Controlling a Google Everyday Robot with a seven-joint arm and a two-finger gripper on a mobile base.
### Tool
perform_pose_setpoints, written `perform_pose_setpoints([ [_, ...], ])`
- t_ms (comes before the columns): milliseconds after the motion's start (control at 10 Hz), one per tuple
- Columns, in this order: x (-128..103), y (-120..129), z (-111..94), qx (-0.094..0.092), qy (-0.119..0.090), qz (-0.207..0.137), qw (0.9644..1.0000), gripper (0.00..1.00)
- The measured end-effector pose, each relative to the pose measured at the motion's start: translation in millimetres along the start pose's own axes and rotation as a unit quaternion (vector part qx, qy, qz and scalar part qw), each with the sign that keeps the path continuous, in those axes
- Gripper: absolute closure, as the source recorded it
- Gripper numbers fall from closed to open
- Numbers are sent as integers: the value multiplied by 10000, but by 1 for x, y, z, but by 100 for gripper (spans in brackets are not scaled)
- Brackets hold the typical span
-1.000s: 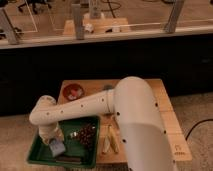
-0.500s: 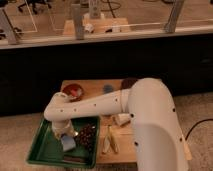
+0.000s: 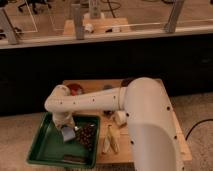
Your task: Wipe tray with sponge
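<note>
We are looking down at a wooden surface point(image 3: 175, 131) with our white arm point(image 3: 95, 100) reaching across it from the right toward the left. The arm is bending down at its far end over the tray point(image 3: 47, 147), a dark-green rectangular one with raised sloping sides that is sitting at the front left of the surface and hanging a little past its left edge.

Our pincer point(image 3: 67, 131) is pointing down inside the tray, near its upper middle, and it is closed on the sponge point(image 3: 68, 134), a small blue-grey block that is showing just under the end of the arm. We cannot tell whether the sponge is pressing on the tray floor or sitting just above it.

Just to the right of the sponge, still inside the tray, a dark speckled heap point(image 3: 87, 136) is lying against the right-hand wall. A thin dark object point(image 3: 73, 159) is lying along the tray's front edge.

Outside the tray, a reddish-brown bowl point(image 3: 76, 89) is sitting at the back of the surface, partly hidden behind the arm. A white mug point(image 3: 120, 118) is standing near the middle, just under the arm's thick upper part. Two pale, long items point(image 3: 110, 141) are lying side by side on the wood just right of the tray.

Behind the surface, a dark wall is running across, with a rail and a bright floor beyond it.
</note>
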Motion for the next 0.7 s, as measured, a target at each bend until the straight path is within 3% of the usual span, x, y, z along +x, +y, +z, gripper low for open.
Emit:
perform_pose_setpoints([
  [400, 12, -52, 6, 84, -98, -537, 9985, 100],
  [700, -8, -71, 9, 243, -280, -809, 9960, 100],
])
